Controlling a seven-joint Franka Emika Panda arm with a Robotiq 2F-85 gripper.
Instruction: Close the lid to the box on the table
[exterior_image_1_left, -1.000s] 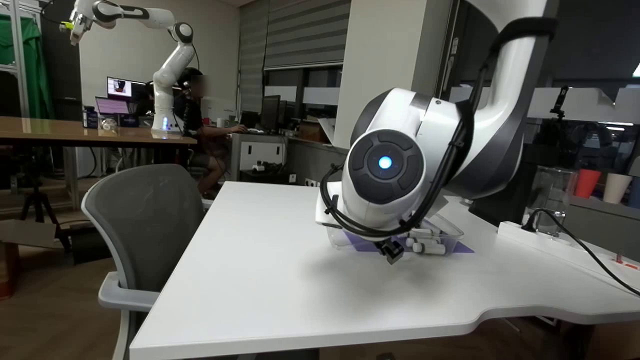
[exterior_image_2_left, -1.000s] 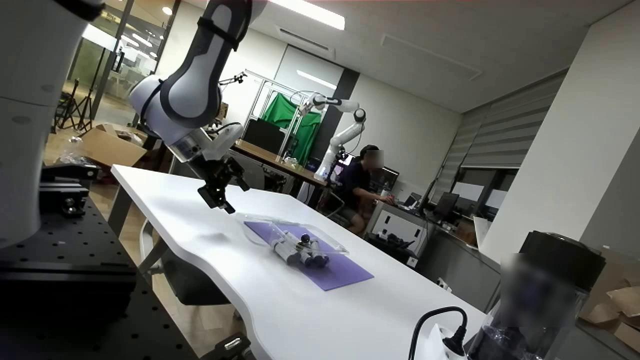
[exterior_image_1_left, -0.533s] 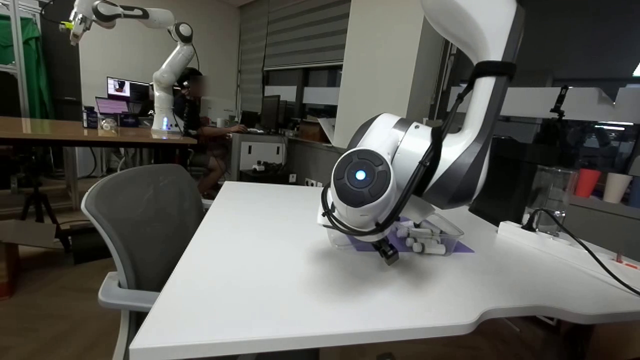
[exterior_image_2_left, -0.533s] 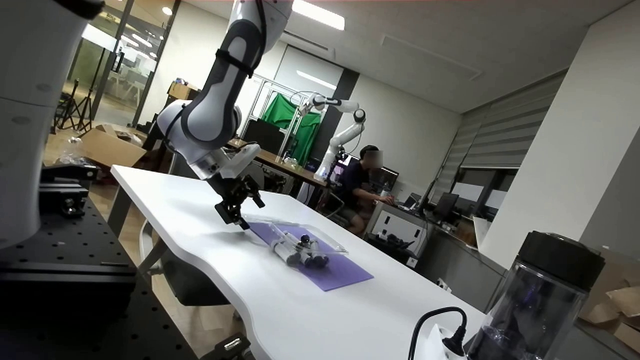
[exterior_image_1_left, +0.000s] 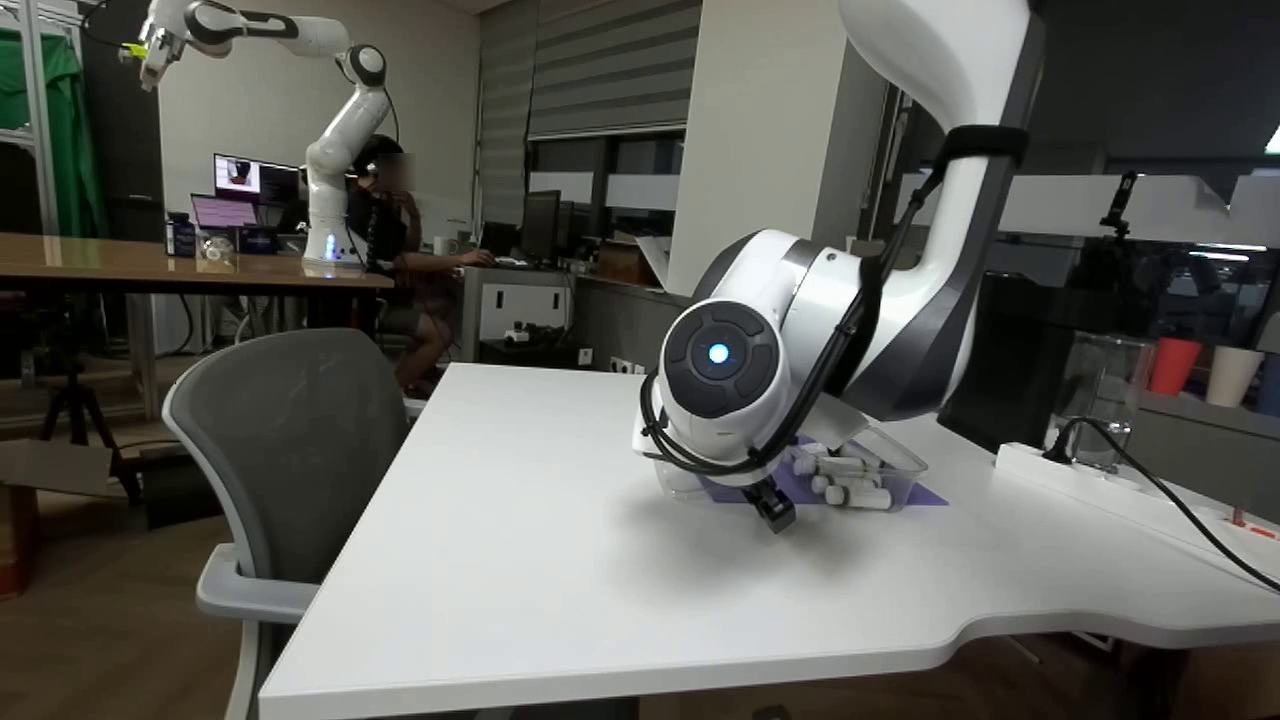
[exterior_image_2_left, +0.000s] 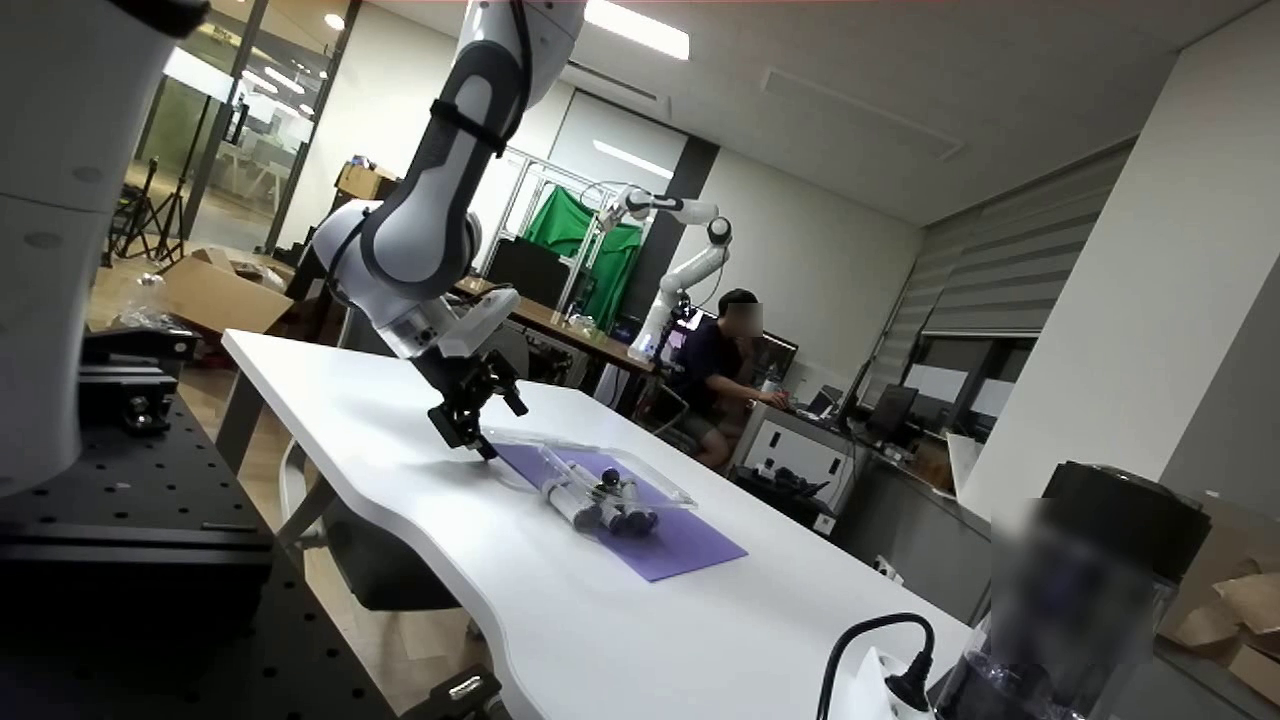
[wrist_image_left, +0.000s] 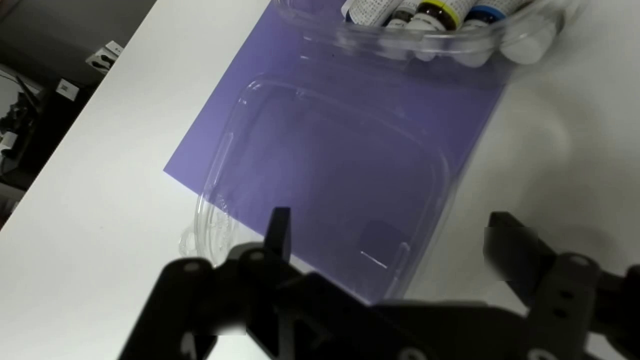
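Box (wrist_image_left: 357, 36): clear plastic, open at the top, at the upper edge of the wrist view, right of centre; partly over a purple sheet (exterior_image_2_left: 685, 550) on the white bench (exterior_image_1_left: 560, 580). Contents: several small bottles (wrist_image_left: 445, 17) lying side by side, white caps towards the lower frame; one banded yellow, another blue.

Tumbler (exterior_image_2_left: 1085, 590): clear body, black top, lower right of an exterior view; partly blurred.

Cups: red cup (exterior_image_1_left: 1173, 366), pale cup (exterior_image_1_left: 1232, 376), blue cup (exterior_image_1_left: 1270, 385); right edge of an exterior view.

Labels (wrist_image_left: 372, 10): white, on the bottles, close lines of dark print; wording too small to read.

Lid (wrist_image_left: 330, 165): clear, thin, square with rounded corners and raised rim; small tab at lower left. Open, in the middle of the wrist view, just beside the box, mostly over the sheet, lower left corner past it. Join to the box cannot be made out.

Pincer (wrist_image_left: 394, 237): black, bottom of the wrist view. Fingers (wrist_image_left: 278, 232) spread well apart, one in front of the lid, one to its right. Contact cannot be told.
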